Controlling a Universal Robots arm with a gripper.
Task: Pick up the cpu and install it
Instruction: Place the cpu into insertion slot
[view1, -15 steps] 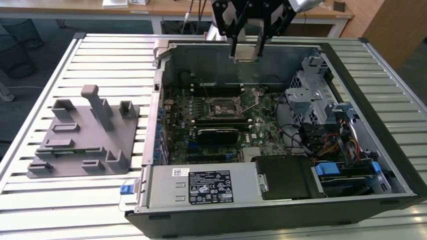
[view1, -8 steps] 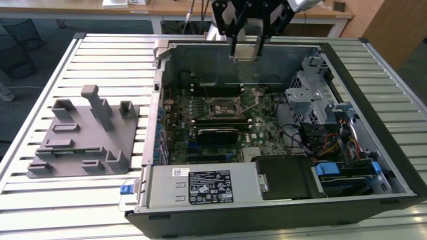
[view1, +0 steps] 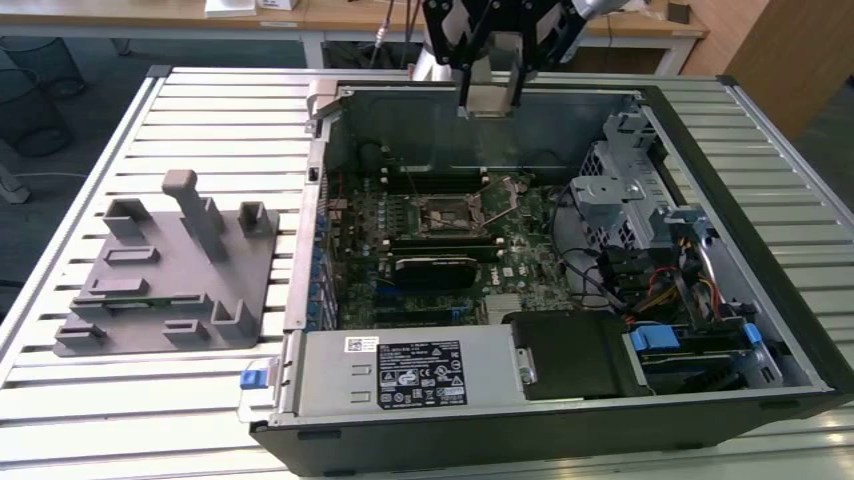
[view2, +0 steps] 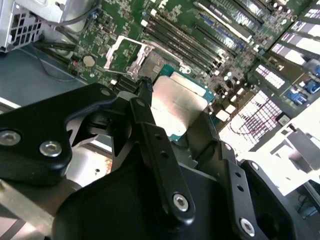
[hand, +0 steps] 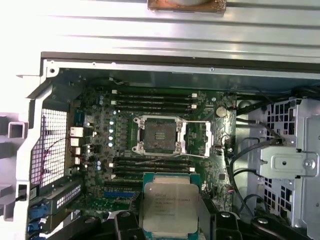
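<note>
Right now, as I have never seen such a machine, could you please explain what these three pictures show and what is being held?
It is a robot arm working over an open computer case on a slatted table. One camera watches from outside; two ride near the arm's wrist. Its black fingers hold the cpu, a flat silver chip, in the air over the case. The socket on the board inside stands open and empty. A grey tray lies beside the case.

Nothing legible anywhere. In the first wrist view the cpu (hand: 171, 205) lid has a few faint printed lines, unreadable. In the exterior view the black label (view1: 422, 373) on the power supply (view1: 497, 375) has white print, too small to read. Same for the white sticker (view1: 358, 344) beside it.
</note>
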